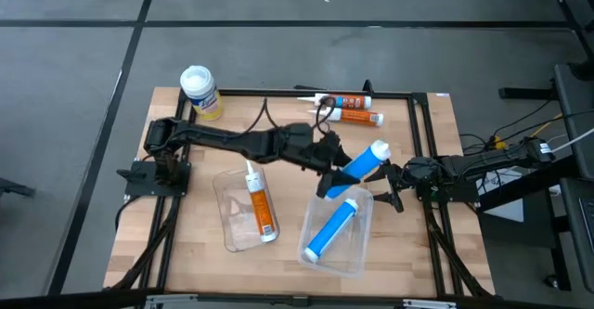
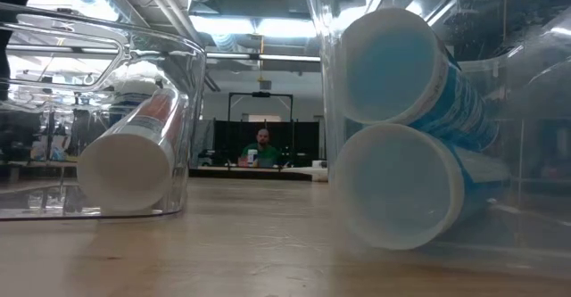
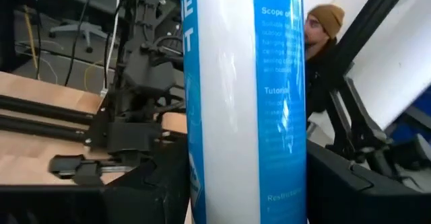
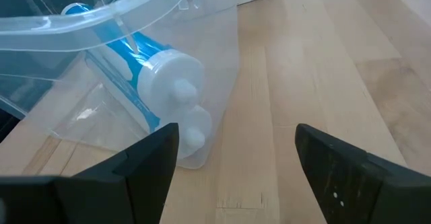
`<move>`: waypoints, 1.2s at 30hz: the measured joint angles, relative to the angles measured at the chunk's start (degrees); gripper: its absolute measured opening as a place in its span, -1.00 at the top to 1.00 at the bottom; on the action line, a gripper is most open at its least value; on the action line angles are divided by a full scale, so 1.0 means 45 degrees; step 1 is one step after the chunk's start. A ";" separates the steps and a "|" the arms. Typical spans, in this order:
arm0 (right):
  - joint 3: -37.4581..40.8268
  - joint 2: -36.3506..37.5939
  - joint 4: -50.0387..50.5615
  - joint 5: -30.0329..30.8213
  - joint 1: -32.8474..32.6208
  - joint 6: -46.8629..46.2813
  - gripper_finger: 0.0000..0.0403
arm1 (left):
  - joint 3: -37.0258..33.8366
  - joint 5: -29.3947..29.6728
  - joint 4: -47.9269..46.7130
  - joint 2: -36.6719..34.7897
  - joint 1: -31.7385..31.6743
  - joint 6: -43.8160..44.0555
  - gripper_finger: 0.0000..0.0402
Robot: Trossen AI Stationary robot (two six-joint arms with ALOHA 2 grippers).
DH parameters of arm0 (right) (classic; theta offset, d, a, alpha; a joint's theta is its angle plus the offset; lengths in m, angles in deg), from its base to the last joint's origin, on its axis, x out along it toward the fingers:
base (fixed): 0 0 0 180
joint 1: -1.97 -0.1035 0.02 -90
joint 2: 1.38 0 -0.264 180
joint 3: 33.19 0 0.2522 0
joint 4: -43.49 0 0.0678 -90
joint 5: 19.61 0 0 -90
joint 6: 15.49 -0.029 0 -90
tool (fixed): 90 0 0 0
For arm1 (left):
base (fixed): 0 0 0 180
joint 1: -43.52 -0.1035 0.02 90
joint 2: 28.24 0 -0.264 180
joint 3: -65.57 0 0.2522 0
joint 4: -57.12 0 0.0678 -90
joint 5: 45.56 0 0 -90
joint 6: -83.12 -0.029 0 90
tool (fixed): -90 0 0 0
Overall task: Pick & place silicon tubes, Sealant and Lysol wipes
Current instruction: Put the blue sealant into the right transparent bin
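My left gripper (image 1: pixel 332 181) is clenched on a blue tube (image 1: pixel 360 167), held slanting over the right bin (image 1: pixel 362 253), where two other blue tubes (image 1: pixel 331 228) already lie. My right gripper (image 4: pixel 232 163) waits beside that bin, fingers spread and empty. The tube looks stiff, smooth and fairly light, so I judge a mid-body grip safest against slipping; the Lysol wipes (image 1: pixel 199 88), standing at the table's far left corner, will need a wider grip round the canister.

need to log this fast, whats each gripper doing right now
Left gripper: shut on a blue tube, held over the right clear bin.
Right gripper: open, empty, beside that bin.
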 joint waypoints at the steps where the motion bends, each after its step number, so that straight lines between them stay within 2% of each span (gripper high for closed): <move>1: 0.0000 0.0000 0.0005 -0.0003 -0.0005 0.0000 -0.48 | 0.0000 0.0372 0.0088 0.0000 0.0183 0.0132 -0.04; 13: 0.0000 0.0000 0.0004 0.0000 -0.0001 0.0000 -0.48 | 0.0000 0.5932 0.0015 0.0000 0.2581 0.1144 -0.04; 22: 0.0000 0.0001 0.0003 0.0000 -0.0003 0.0000 -0.48 | 0.0005 0.9914 -0.1223 0.0005 0.4197 0.2359 -0.04; 30: 0.0000 0.0000 0.0002 -0.0002 -0.0002 0.0000 -0.48 | 0.0029 1.1895 -0.1824 0.0010 0.5101 0.3045 -0.04; 36: 0.0000 0.0000 0.0002 -0.0002 -0.0003 0.0000 -0.48 | 0.0714 1.2368 -0.2741 0.0030 0.5114 0.3346 -0.04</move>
